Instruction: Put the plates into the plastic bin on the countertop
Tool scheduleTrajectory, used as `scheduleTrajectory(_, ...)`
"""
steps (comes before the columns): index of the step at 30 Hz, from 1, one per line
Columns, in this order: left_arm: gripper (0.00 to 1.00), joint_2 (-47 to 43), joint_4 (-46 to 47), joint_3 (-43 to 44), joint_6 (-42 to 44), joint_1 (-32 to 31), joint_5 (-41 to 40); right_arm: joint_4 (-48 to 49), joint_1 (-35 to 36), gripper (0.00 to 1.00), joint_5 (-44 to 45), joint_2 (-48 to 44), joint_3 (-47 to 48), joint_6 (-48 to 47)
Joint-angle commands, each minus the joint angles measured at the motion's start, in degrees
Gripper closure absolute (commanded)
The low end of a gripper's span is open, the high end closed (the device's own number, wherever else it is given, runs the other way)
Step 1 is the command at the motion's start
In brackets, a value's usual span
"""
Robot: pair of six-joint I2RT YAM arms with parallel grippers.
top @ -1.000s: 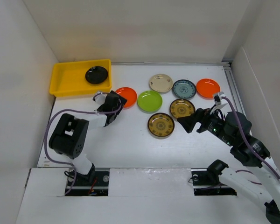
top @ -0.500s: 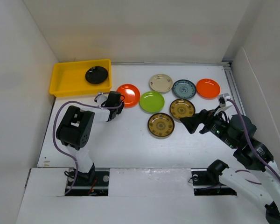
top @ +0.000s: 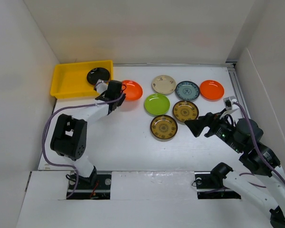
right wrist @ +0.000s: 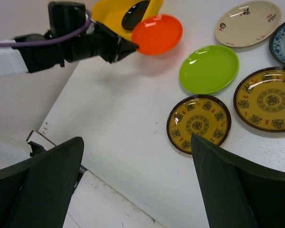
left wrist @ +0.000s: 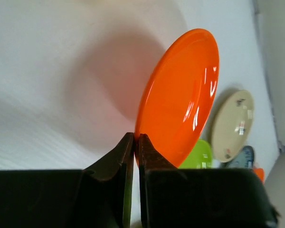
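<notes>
My left gripper [top: 119,93] is shut on the near rim of an orange plate [top: 132,89], which hangs tilted just above the countertop [top: 128,137], right of the yellow plastic bin [top: 69,80]. In the left wrist view the jaws pinch the plate's edge [left wrist: 180,95]. A black plate [top: 98,75] lies in the bin's right end. Lime green [top: 156,104], cream [top: 163,84], teal-patterned [top: 187,90], a second orange [top: 212,90] and two gold-patterned plates [top: 185,110] [top: 163,127] lie flat on the counter. My right gripper [top: 195,127] hovers open and empty beside the gold plates.
White walls close in the counter on the left, back and right. The left arm's purple cable [top: 50,128] loops beside its base. In the right wrist view the nearer gold plate [right wrist: 198,124] lies just beyond my open fingers [right wrist: 213,156].
The left gripper closed on the orange plate's rim, raised it and carried it up toward the bin. The lime green plate slid slightly right. The right arm stayed almost still.
</notes>
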Motion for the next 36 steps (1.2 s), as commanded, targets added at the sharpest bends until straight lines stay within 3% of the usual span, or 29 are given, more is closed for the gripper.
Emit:
scheduleTrajectory(1, 1.00, -4.43, -3.91, 10.83, 5.94, 0.68, -2.53, 1.03, 0.07, 0.00, 0.94, -0.47, 0.82, 0.18)
scheduleTrajectory(5, 1.00, 0.04, -8.83, 21.10, 7.09, 7.53, 2.55, 0.50, 0.07, 0.00, 0.94, -0.47, 1.34, 0.18)
scheduleTrajectory(10, 1.00, 11.90, -14.20, 33.61, 8.76, 16.92, 6.95, -0.03, 0.07, 0.00, 0.94, -1.00, 1.34, 0.18)
scheduleTrajectory(15, 1.00, 19.20, -14.73, 41.87, 10.52, 21.69, 10.91, -0.03, 0.07, 0.00, 1.47, -1.00, 1.87, 0.18)
scheduleTrajectory(30, 1.00, 28.78, -15.34, 47.94, 14.04, 27.93, 13.02, -1.08, 0.07, 0.00, 1.47, -1.00, 1.87, 0.18)
scheduleTrajectory(34, 0.49, 29.94, -14.82, 50.59, 15.17, 28.46, 16.27, -1.08, 0.07, 0.00, 0.94, -1.00, 1.34, 0.18)
scheduleTrajectory(35, 0.29, 29.94, -14.82, 50.59, 15.18, 28.46, 16.28, -1.08, 0.07, 0.00, 0.94, -1.00, 1.34, 0.70)
scheduleTrajectory(36, 0.21, 29.94, -15.69, 50.59, 15.18, 28.46, 16.28, -1.69, 0.07, 0.00, 0.94, -1.00, 1.34, 0.71)
